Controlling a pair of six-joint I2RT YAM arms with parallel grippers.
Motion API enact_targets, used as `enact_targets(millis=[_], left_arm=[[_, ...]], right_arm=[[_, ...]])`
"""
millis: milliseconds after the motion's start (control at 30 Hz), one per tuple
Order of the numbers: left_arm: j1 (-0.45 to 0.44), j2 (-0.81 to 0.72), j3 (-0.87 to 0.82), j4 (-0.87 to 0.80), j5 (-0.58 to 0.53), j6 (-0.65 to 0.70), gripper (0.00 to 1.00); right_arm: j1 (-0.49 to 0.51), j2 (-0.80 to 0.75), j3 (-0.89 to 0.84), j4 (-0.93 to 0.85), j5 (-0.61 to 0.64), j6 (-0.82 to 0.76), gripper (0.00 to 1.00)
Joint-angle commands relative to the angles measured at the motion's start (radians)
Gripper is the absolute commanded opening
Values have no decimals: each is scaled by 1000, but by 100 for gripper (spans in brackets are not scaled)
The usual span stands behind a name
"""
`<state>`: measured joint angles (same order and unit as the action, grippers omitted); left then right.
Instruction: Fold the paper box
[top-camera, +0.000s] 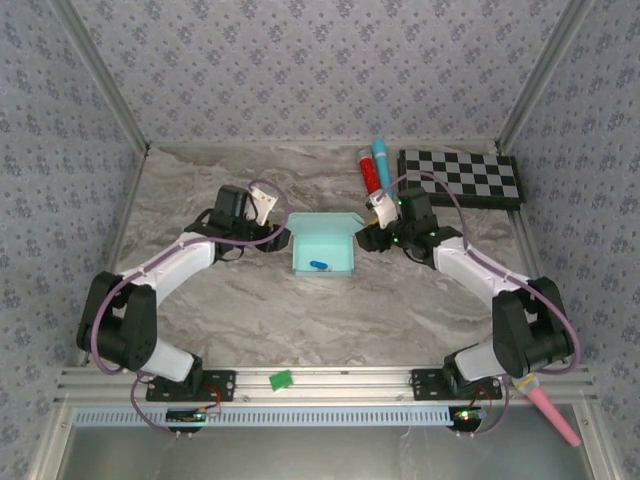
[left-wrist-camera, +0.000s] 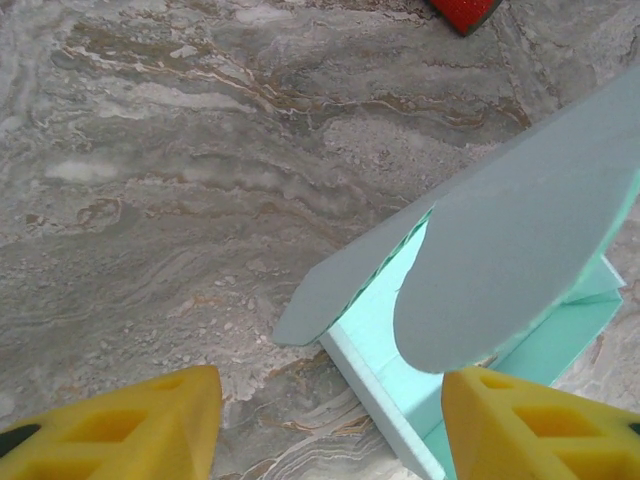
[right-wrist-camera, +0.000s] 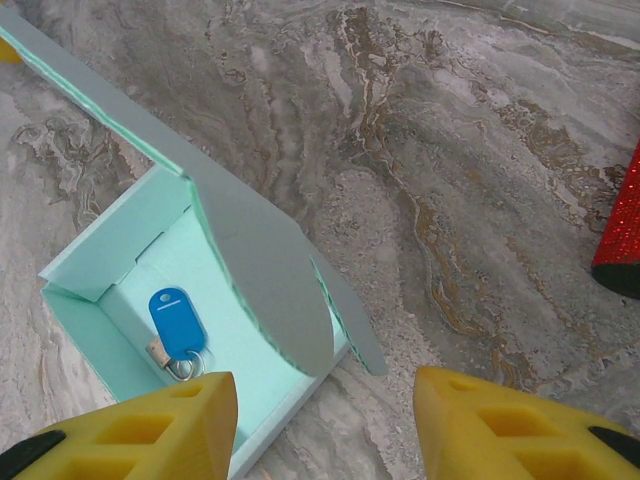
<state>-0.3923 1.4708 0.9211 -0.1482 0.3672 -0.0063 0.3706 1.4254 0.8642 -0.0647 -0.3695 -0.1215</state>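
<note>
Our left gripper (left-wrist-camera: 330, 388) and right gripper (right-wrist-camera: 325, 385), yellow jaws parted and holding nothing, flank the box (top-camera: 330, 245) mid-table. We judge the folding near its end: walls stand, a blue tag (right-wrist-camera: 177, 320) lies inside, and the rounded lid flap (right-wrist-camera: 270, 280) is raised. Next, that thin matte card needs pressing down and tucking. Beyond lie the marbled table (top-camera: 250, 165) and a checkerboard (top-camera: 465, 175).

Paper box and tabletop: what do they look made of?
Paper box: thin matte card, mint inside, greyer outside; thin cut edges, flaps bow slightly. Tabletop: marble-patterned with grey-brown veining, low sheen; stone or printed laminate, unclear.
</note>
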Motion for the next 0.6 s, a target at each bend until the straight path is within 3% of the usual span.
enact_targets(millis=[0,567], left_arm=[[5,25,51,35,53,13,55],[4,96,110,12,93,-10,36]], right_arm=[[-6,25,39,20,-31,-13,50],[3,73,58,48,-50,20,37]])
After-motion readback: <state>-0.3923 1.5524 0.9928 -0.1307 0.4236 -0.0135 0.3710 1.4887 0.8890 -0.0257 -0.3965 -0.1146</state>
